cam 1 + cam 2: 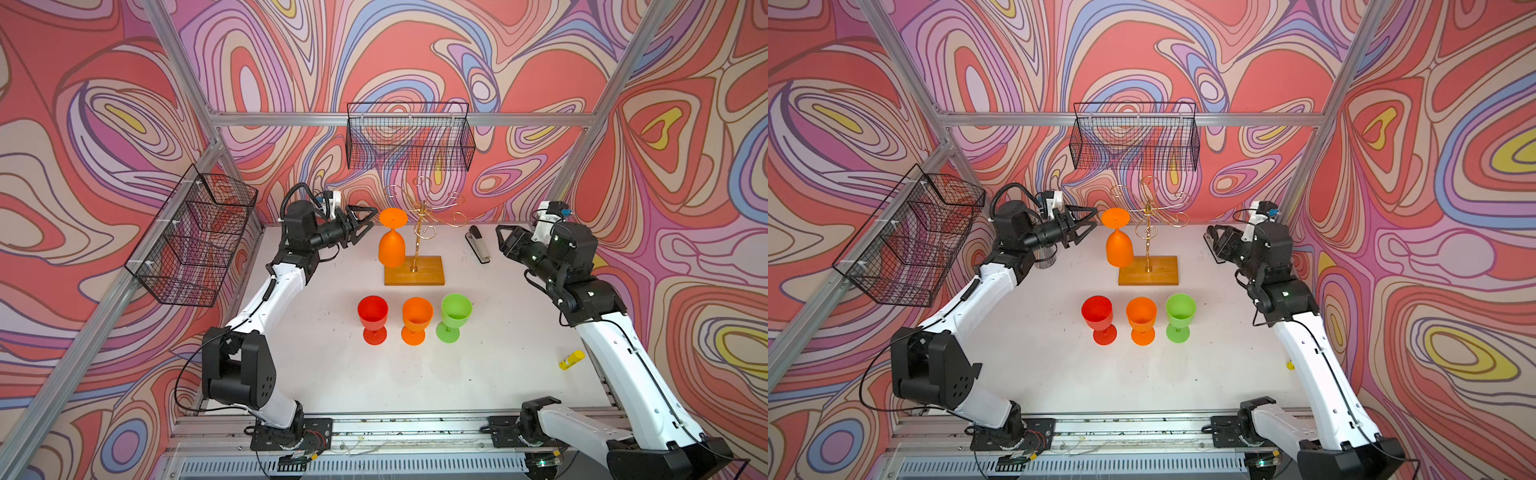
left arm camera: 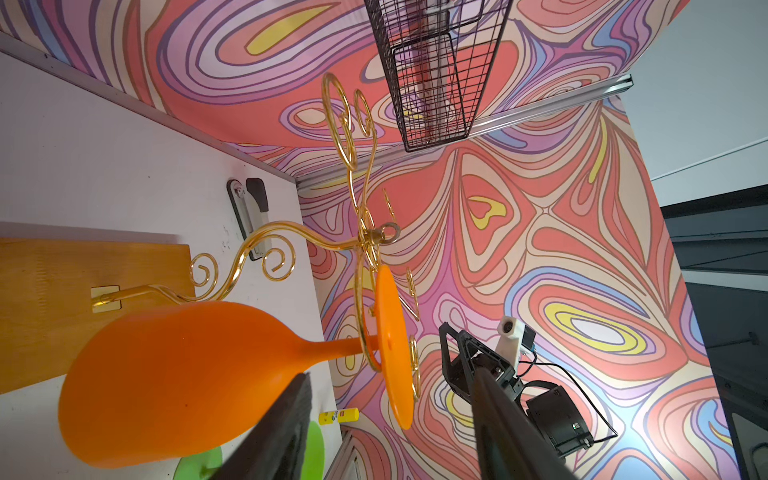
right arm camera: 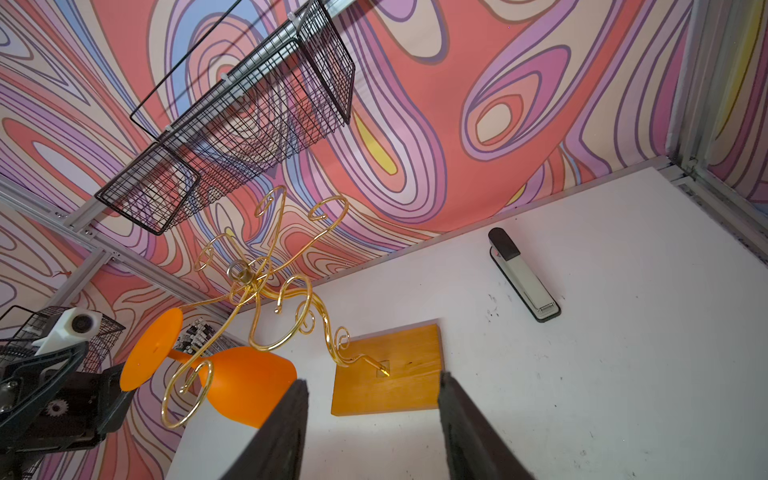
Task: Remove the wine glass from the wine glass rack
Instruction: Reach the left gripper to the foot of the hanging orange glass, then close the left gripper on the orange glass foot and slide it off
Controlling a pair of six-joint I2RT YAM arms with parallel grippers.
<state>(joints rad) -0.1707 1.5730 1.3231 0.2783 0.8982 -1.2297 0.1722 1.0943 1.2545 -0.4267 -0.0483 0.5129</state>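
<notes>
Swirl-patterned walls enclose a white table (image 1: 511, 332), with the wine glass rack (image 1: 420, 272) standing toward the back. An orange wine glass (image 1: 391, 247) hangs upside down from a hook on the side nearest the left arm. The left gripper (image 1: 374, 217), jaws apart and empty, sits just beside the glass's foot without touching it. The stem lies ahead of its fingers (image 2: 286, 424). The right gripper (image 1: 500, 240) gapes empty, well apart from the rack.

The wine glass (image 1: 391, 248) is orange, the wine glass rack (image 1: 424, 274) gold wire on honey-coloured wood.
</notes>
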